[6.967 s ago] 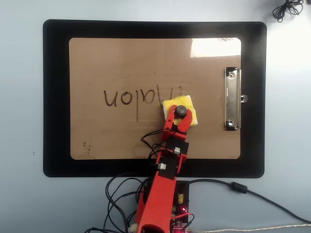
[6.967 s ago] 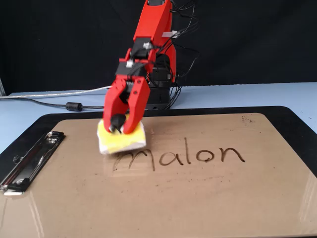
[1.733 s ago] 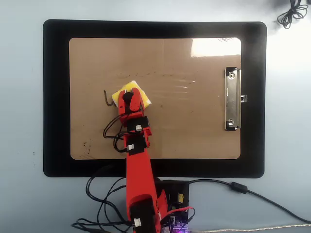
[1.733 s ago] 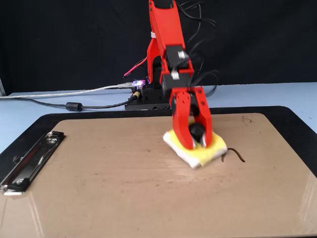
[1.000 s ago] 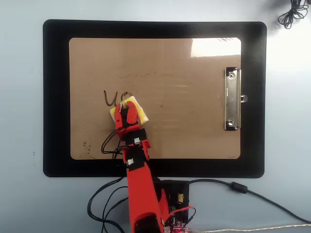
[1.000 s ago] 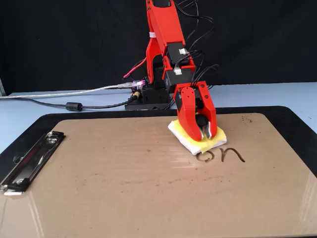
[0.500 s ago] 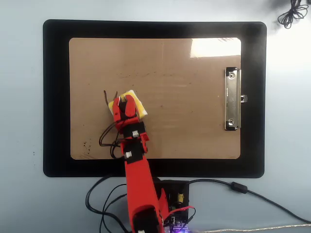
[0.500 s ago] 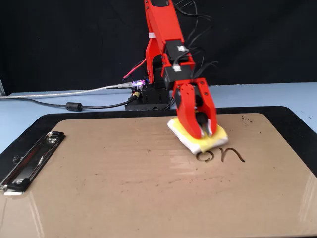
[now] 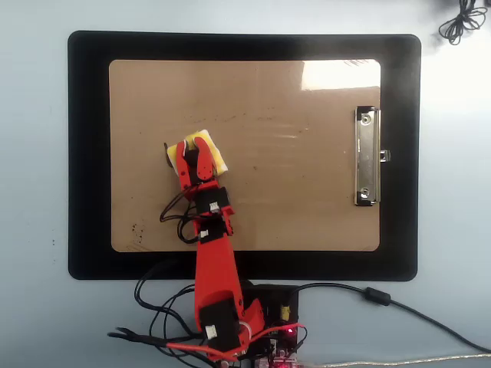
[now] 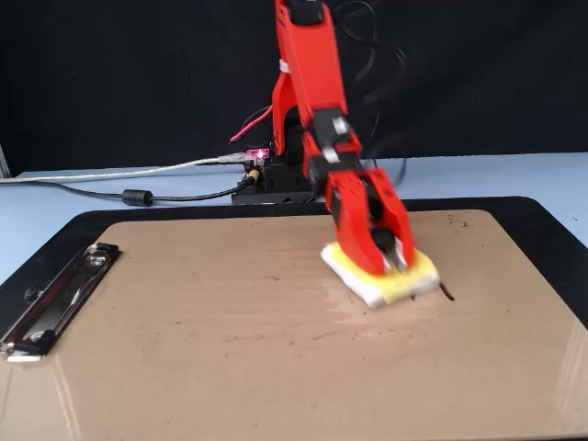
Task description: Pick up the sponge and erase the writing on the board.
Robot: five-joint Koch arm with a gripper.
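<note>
A: Where is the sponge (image 10: 386,273) right now?

B: Flat on the board (image 9: 307,199), in its left half as the overhead view shows it, roughly midway between the near and far long edges. The red claw (image 9: 192,156) is clamped on it, with yellow showing on either side of the jaws (the fixed view is motion-blurred there, so I go by the overhead one).

A: And the writing (image 10: 447,295)?

B: Almost none shows. In the fixed view a short dark stroke pokes out just right of the sponge, touching its edge. In the overhead view I can make out only a hint of a dark mark at the sponge's left corner. The rest of the board carries faint pale smears and a few specks, not letters.

A: So how far along would you say the job is?

B: Late, by my reckoning. The sponge is picked up and pressed to the board, and the glossy tan area toward the silver clip (image 9: 367,156) reads clean. What is left is that last stroke, plus whatever may lie hidden under the sponge, which I cannot see.

A: Anything else nearby?

B: The board lies on a black mat (image 9: 88,153) on the pale blue surface (image 9: 34,192), with cables (image 10: 129,195) trailing by the arm's base.
</note>
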